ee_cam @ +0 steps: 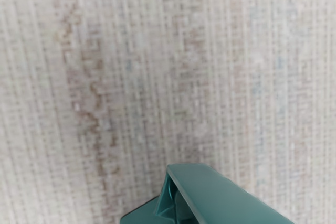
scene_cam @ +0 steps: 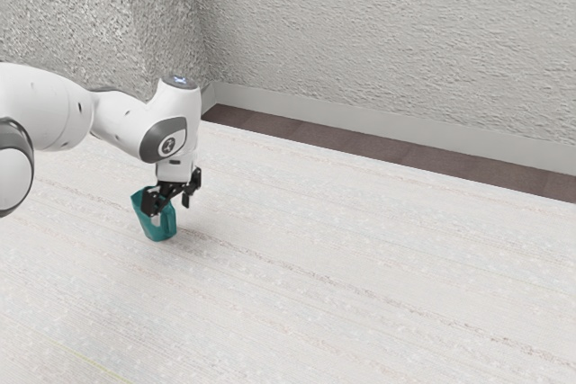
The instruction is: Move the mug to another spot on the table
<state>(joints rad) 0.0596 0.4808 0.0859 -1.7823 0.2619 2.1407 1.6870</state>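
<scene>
Gripper (scene_cam: 176,199) pointing down, clamped on tilted teal mug (scene_cam: 149,220) rim.

Teal mug (scene_cam: 155,227), pale table (scene_cam: 360,267)
Faint brownish streaks are running across the table; the gripper (scene_cam: 175,209) is showing black.

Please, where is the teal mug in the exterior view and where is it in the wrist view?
Exterior view: the mug is in the lower left of the picture, tilted, right at the gripper.
Wrist view: the mug is close under the hand, with the table behind it.
Shared landmark: the pale striped table.
</scene>
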